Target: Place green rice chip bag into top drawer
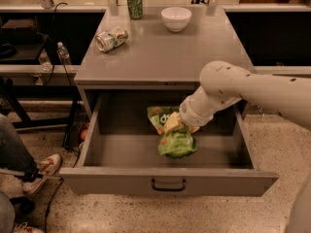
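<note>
The top drawer (112, 178) stands open in front of and below the cabinet top (165, 57), with the rice chip bag (177, 142) inside it, right of centre. The gripper (176, 125) sits in the drawer at the bag's middle, its arm (228, 89) reaching in from the right. On the cabinet top, a bowl (176, 18) stands at the back, an upright can (134, 3) to its left, and a tipped can (112, 38) lies nearer the left edge.
</note>
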Controlling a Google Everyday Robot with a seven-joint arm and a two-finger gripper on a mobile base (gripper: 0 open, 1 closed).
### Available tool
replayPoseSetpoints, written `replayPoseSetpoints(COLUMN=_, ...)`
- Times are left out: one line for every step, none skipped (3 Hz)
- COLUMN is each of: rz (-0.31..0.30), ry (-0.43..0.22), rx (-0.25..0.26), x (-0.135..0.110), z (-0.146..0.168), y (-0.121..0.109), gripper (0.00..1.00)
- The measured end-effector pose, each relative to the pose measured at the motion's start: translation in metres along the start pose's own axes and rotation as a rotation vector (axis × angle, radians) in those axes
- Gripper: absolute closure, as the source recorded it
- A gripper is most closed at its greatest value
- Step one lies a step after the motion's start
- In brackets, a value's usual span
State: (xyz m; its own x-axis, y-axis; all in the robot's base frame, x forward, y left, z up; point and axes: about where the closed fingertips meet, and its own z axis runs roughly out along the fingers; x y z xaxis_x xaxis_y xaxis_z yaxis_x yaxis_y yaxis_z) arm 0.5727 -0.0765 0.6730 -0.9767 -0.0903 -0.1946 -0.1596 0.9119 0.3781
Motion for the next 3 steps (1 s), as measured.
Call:
replayPoseSetpoints(rz=0.002, ry=0.005, rx=-0.006, x=0.005, z=0.004, y=-0.003, gripper=0.00)
replayPoseSetpoints(rz=0.025, ry=-0.042, rx=-0.010, x=-0.002, z=-0.017, y=-0.017, gripper=0.00)
replayPoseSetpoints(rz=0.085, ry=-0.170, rx=-0.017, x=-0.017, z=-0.073, y=-0.047, gripper=0.00)
